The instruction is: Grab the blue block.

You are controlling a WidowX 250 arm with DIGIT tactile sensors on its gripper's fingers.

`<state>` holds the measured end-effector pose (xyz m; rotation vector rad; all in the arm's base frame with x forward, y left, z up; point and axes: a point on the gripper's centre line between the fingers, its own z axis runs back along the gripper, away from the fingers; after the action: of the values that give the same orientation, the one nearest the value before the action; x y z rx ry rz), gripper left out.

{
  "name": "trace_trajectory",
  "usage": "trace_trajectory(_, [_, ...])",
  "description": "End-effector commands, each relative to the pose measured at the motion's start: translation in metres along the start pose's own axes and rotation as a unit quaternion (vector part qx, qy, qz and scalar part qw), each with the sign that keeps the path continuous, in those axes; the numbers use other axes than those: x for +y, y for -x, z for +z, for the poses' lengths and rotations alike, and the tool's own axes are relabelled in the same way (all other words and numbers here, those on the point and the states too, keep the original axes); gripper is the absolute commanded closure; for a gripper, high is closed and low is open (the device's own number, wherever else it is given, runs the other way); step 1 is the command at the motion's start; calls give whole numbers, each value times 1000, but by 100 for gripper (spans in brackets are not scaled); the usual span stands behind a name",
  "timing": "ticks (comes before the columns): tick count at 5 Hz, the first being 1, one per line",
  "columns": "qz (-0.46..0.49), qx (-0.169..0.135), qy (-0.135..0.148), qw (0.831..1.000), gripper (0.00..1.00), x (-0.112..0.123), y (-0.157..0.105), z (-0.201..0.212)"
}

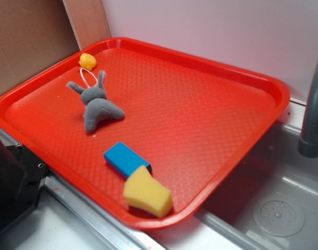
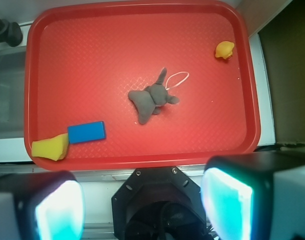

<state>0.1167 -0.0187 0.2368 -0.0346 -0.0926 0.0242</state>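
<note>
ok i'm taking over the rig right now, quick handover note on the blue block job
Gripper: open, empty, held high over the near edge of the red tray, touching nothing.
Blue block: lying flat near a tray corner, one end against the yellow sponge.
Grey plush toy lies mid-tray, well apart from the block; a small yellow toy sits in a far corner.
Done: nothing yet.
Left: move over the block, descend, close on it without catching the sponge, lift.

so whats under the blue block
The blue block lies flat on the red tray, one end against the yellow sponge. Whatever sits directly beneath is hidden.
</note>
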Motion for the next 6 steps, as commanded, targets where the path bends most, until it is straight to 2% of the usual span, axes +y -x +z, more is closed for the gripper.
trace_trajectory(1, [0,0,0,1000,0,0,0,0])
trace_trajectory(3, [-77,-21,-8,997,0,-2,-17,-16])
trace_trajectory(4, [-199,-42,22,979,0,-6,-32,-33])
trace_trajectory(5, [-315,-64,75,944,0,-13,-43,-55])
trace_trajectory(6, [-434,-57,64,897,0,-26,-40,-68])
